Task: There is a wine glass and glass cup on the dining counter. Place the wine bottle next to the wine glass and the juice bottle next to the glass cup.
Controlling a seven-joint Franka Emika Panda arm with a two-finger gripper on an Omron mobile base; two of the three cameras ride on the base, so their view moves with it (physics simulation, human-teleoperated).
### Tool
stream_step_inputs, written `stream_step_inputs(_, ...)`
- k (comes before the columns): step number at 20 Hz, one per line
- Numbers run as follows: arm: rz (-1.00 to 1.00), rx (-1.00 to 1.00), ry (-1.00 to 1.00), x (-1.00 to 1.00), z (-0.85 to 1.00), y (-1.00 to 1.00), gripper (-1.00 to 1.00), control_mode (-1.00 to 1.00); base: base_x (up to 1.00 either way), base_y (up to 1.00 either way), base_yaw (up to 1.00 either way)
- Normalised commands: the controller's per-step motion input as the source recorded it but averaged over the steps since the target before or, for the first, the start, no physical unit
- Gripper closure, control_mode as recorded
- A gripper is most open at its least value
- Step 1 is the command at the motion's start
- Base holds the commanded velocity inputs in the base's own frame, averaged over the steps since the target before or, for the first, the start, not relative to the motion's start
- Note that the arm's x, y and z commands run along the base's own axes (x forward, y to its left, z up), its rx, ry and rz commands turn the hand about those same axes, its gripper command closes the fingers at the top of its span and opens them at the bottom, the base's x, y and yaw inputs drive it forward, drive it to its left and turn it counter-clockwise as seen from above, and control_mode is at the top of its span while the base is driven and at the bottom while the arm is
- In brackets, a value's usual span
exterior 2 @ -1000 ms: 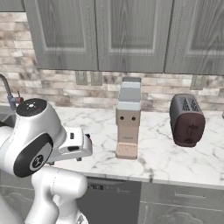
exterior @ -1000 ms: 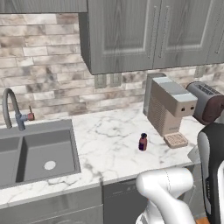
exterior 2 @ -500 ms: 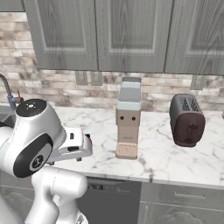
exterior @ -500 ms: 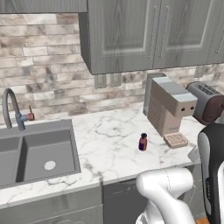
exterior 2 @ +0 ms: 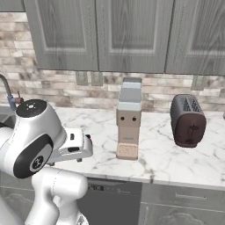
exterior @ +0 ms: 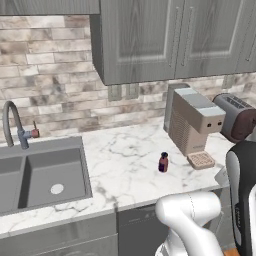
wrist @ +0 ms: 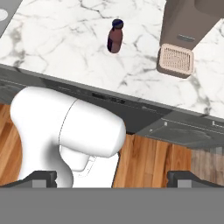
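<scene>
One juice bottle [exterior: 163, 162] stands upright on the marble worktop [exterior: 120, 170], nearer its front edge, just left of the coffee machine [exterior: 192, 125]; my jaws hang wide, holding nothing.

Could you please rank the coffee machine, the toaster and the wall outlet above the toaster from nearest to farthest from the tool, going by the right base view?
Starting from the tool:
1. coffee machine, just to its right on the counter.
2. toaster, further right along the counter.
3. wall outlet, on the brick wall behind the toaster.
</scene>
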Motion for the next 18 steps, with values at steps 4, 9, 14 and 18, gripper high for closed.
stream_step_inputs(4, 0.04, 0.11, -0.01, -0.09, 0.0, 0.0, -1.0, -1.0, -0.02, 0.0, 0.0)
stream_step_inputs(9, 0.24, 0.16, -0.13, -0.19, 0.02, -0.09, -1.0, -1.0, 0.0, 0.0, 0.0)
stream_step_inputs(14, 0.18, 0.17, -0.11, -0.03, 0.03, -0.11, -1.0, -1.0, 0.0, 0.0, 0.0)
stream_step_inputs(18, 0.1, 0.16, -0.04, 0.24, 0.0, -0.02, -1.0, -1.0, 0.0, 0.0, 0.0)
